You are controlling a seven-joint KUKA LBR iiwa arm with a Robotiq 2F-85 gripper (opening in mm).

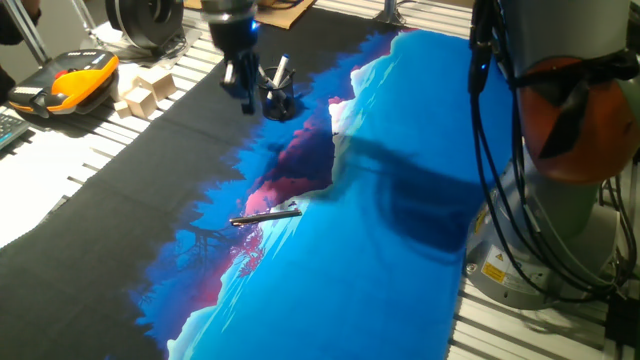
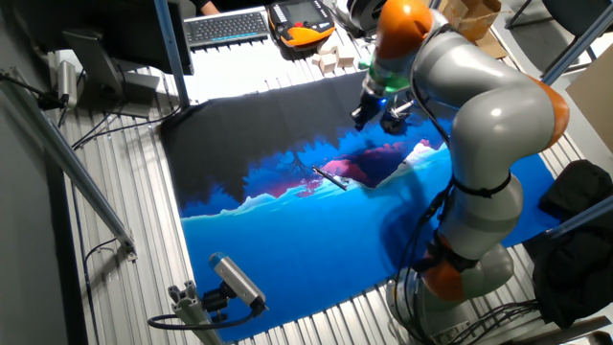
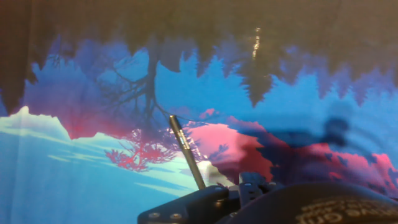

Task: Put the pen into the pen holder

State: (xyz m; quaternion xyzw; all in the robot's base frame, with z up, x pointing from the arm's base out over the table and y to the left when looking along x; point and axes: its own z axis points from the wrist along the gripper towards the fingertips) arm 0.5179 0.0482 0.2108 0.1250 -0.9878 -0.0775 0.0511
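Note:
The pen [image 1: 266,214] is slender and dark with a paler end. It lies flat on the blue and pink part of the printed mat [image 1: 380,260]. It also shows in the other fixed view [image 2: 329,178] and in the hand view [image 3: 186,151]. The pen holder [image 1: 281,103] is a squat black cup at the mat's far dark part, with a thicker whitish pen [image 1: 282,72] standing in it. My gripper [image 1: 240,90] hangs just left of the holder, well away from the lying pen. Its jaws look apart and hold nothing. In the other fixed view the gripper [image 2: 367,112] is above the mat's dark edge.
Pale wooden blocks [image 1: 145,92] and an orange and black handheld unit [image 1: 75,82] lie beyond the mat at the far left. A keyboard [image 2: 225,26] lies further back. My arm's base and cables [image 1: 560,200] stand at the right. A small camera on a stand [image 2: 235,278] is near the mat's front.

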